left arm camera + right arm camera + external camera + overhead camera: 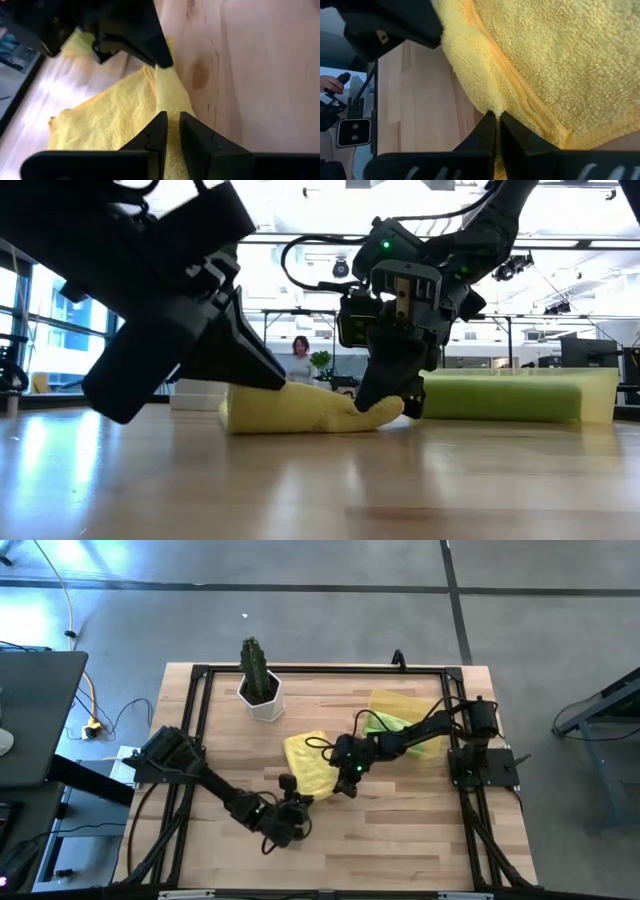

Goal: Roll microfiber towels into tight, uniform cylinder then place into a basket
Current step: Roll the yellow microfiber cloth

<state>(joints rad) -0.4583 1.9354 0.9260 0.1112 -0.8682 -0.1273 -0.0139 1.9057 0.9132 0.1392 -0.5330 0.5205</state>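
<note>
Yellow towel [308, 764] sits mid-table, partly bunched, between our two grippers; both are on it. Right gripper [349, 784] has its fingers pressed together on a fold of the towel's near edge, which the right wrist view shows clearly as a ridge of pile [485, 85] running into the closed tips. Left gripper [171, 131] is nearly closed with a narrow gap, pinching a thin ridge of the same towel at its near corner. Basket [410, 708] is behind the right arm toward the far right side of the table, and green towel [500, 397] is already lying in it as a roll. White cactus pot [261, 697] stands at the far edge, well clear. We judge we're at the start of the roll on this towel, with nothing cylindrical yet. To do it well, we should keep both pinches on the same edge and level with each other so the roll starts square, not coned. Keep the cloth low against the wood and draw light tension between the grippers before turning. Risk: the two grips are close together, so the free far side may bunch and skew. If it wrinkles, we flatten first, then roll.
</note>
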